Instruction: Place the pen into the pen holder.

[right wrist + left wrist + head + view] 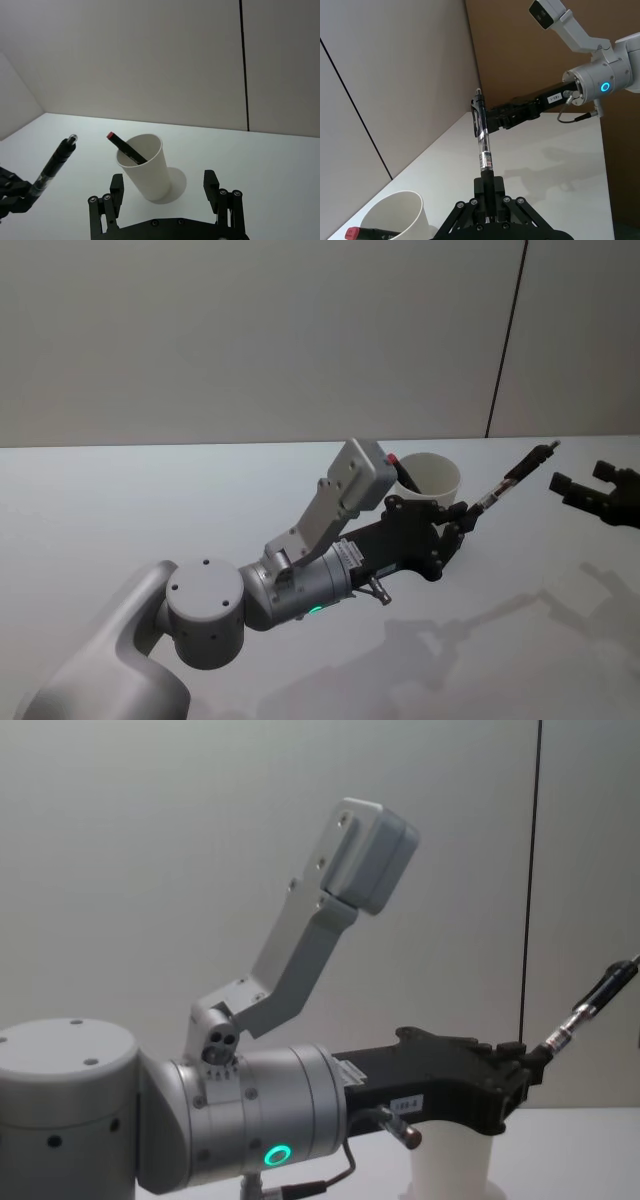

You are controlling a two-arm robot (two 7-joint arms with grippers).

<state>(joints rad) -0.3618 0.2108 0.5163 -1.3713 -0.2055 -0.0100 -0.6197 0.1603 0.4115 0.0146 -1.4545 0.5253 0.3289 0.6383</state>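
The left tool [466, 521] clamps the pen [516, 477] by one end, tilted in the air just beside the pen holder [436, 476] on the worktop [120, 500], while the right tool [578, 477] hangs open nearby.

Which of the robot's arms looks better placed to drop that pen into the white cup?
Left. The left end effector grips the pen right beside the paper cup; the right end effector hangs open, empty and farther away.

marker [127, 151] in the paper cup [434, 478] on the table [150, 500]; pen [512, 480] in the left gripper [462, 523], between cup and right gripper [578, 478].
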